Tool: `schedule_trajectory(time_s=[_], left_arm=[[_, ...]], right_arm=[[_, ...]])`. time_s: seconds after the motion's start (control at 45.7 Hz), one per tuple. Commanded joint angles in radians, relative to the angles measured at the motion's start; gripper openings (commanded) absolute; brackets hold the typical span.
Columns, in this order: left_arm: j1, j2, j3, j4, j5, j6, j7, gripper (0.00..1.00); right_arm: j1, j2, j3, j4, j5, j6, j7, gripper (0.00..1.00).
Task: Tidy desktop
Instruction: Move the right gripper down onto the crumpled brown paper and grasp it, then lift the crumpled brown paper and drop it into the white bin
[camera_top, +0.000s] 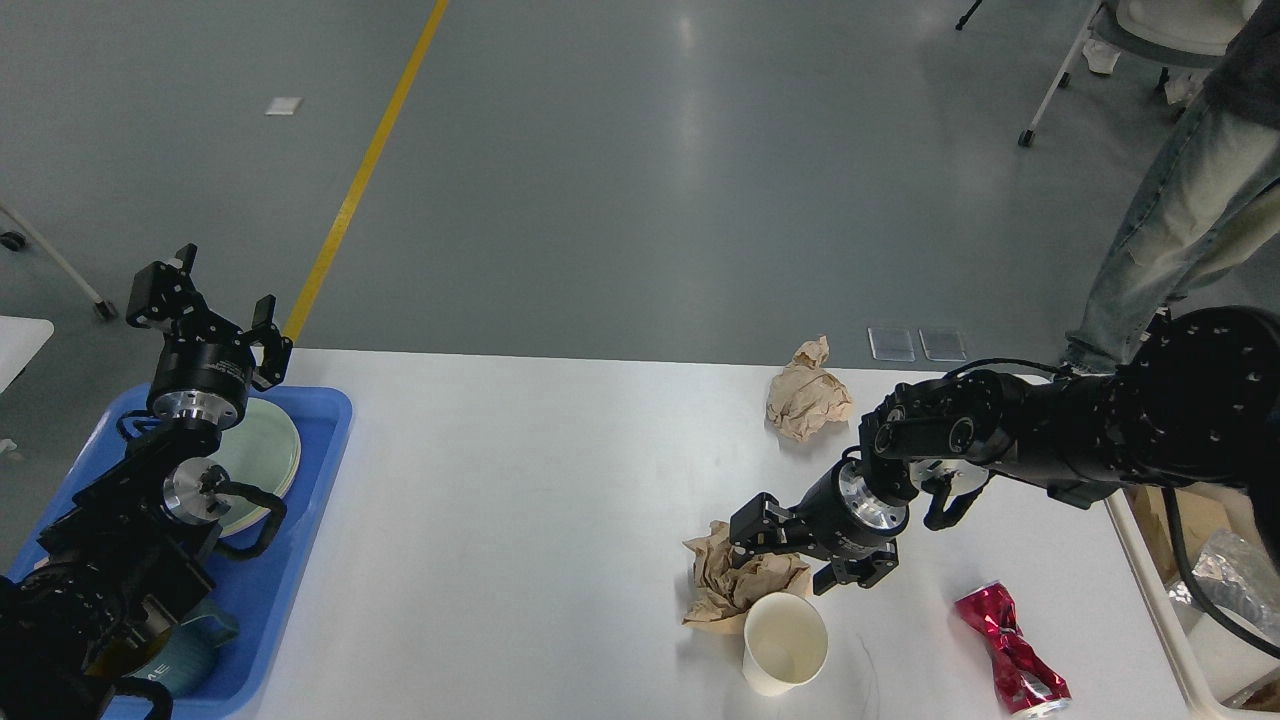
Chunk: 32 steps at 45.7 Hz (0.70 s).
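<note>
The step in hand looks like picking up the crumpled paper (735, 578) near the front of the white surface (520, 500): the right gripper (785, 555) straddles it, fingers spread, nothing held. Next, close and carry it right. The left gripper (200, 300) hangs open over the tray (320, 440)

- White desktop (520, 520), smooth, rounded corners.
- Paper cup (785, 642) near the front edge, standing upright, mouth showing.
- Crumpled brown paper (728, 585) touching the cup's far-left side.
- Second paper wad (806, 396) well beyond the cup.
- Crushed red can (1012, 650) right of the cup.
- Blue tray (290, 560) far left of the cup.
</note>
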Motion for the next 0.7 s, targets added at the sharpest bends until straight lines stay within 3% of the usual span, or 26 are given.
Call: schedule_trajectory(time_s=[0.0,0.131,0.482,0.679], left_arm=[[0.000,0.000,0.000,0.000,0.001,0.000,0.000,0.96],[0.000,0.000,0.000,0.000,0.001,0.000,0.000,0.96],[0.001,0.000,0.000,0.000,0.001,0.000,0.000,0.96],[0.000,0.000,0.000,0.000,0.001,0.000,0.000,0.96]], right_arm=[[-0.001,-0.011,0.002,0.006,0.047,-0.018,-0.001,0.29],[-0.001,-0.011,0.002,0.013,0.061,-0.018,0.000,0.00],[0.028,-0.024,0.003,0.029,0.062,0.010,0.000,0.00],[0.151,-0.095,0.009,0.069,0.062,0.034,0.000,0.00]])
